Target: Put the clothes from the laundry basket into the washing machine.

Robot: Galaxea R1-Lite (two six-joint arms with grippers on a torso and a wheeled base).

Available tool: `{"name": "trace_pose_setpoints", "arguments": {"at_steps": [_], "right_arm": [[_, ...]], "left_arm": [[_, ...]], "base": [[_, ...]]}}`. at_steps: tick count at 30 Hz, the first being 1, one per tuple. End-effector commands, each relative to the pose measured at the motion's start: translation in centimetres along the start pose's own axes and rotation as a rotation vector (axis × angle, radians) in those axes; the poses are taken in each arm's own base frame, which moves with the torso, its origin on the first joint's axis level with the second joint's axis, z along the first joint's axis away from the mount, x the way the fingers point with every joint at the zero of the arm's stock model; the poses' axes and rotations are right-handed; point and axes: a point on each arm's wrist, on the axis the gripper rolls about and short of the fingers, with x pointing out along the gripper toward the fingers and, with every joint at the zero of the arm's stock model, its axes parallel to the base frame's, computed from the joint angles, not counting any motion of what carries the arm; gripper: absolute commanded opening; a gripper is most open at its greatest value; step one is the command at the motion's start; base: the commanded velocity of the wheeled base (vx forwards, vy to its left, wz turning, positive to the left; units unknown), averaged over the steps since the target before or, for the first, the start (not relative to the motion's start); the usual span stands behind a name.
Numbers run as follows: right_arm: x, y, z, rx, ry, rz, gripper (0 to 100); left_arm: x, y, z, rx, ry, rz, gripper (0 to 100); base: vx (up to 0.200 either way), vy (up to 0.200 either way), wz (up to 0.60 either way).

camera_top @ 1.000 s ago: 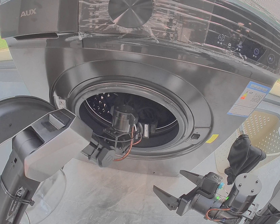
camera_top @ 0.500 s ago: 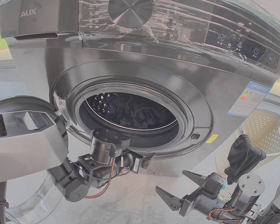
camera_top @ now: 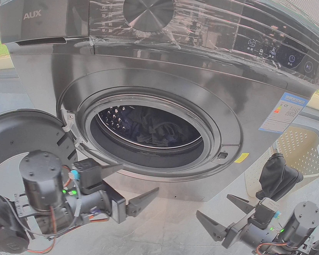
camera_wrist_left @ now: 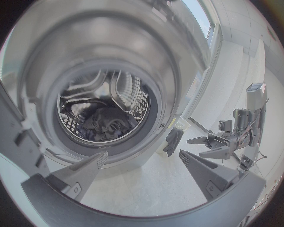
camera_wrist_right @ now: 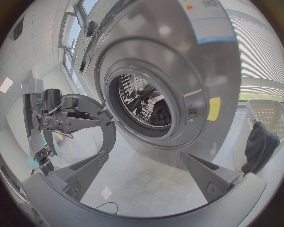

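Observation:
The washing machine [camera_top: 166,76] stands with its round door [camera_top: 15,130] swung open to the left. Dark clothes [camera_top: 151,127] lie inside the drum, and the left wrist view shows the same clothes [camera_wrist_left: 103,124]. A beige laundry basket [camera_top: 307,149] sits to the machine's right with a dark garment [camera_top: 278,178] draped over its rim. My left gripper [camera_top: 137,179] is open and empty, low in front of the door opening. My right gripper [camera_top: 214,206] is open and empty too, just left of the draped garment [camera_wrist_right: 260,147].
A pale tiled floor [camera_top: 168,235] lies between the two arms. The open door sits close behind the left arm. Windows run behind the machine on both sides.
The left arm has pulled out of the drum and moved up and to the left, its gripper empty; dark clothes now show in the drum. The right gripper drifted slightly right.

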Motion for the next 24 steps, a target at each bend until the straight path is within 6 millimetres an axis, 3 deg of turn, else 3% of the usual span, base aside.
{"name": "trace_pose_setpoints", "arguments": {"at_steps": [1, 6, 10, 14, 16, 17, 24], "right_arm": [[-4.9, -0.9, 2.3, 0.041, -0.133, -0.103, 100], [-7.0, -3.3, 3.9, 0.042, -0.225, -0.277, 100], [-9.3, -3.9, 4.4, 0.0, -0.236, -0.346, 100], [-12.0, -3.8, 3.7, -0.034, -0.174, -0.38, 100], [-12.3, -3.8, 3.6, -0.034, -0.167, -0.39, 100], [-13.4, -4.4, 3.2, -0.026, -0.142, -0.474, 100], [-18.2, -3.6, 1.7, -0.068, -0.19, -0.58, 100]], "left_arm": [[-7.5, 0.3, 2.2, 0.011, -0.14, 0.028, 100], [-10.6, 1.4, 2.4, 0.067, -0.187, 0.104, 100], [-13.1, 2.2, 2.1, 0.065, -0.217, 0.151, 100], [-15.3, 2.5, 1.5, 0.057, -0.231, 0.185, 100], [-15.6, 2.6, 1.5, 0.057, -0.231, 0.191, 100], [-17.1, 2.9, 0.8, 0.056, -0.232, 0.219, 100], [-20.3, 3.1, -0.6, 0.022, -0.201, 0.283, 100]], "base": [[0.0, 0.0, 0.0], [0.0, 0.0, 0.0], [-0.2, 0.0, 0.0], [-0.1, 0.0, 0.0], [0.0, 0.0, 0.0], [0.0, 0.0, 0.0], [-0.086, 0.0, 0.0]]}}
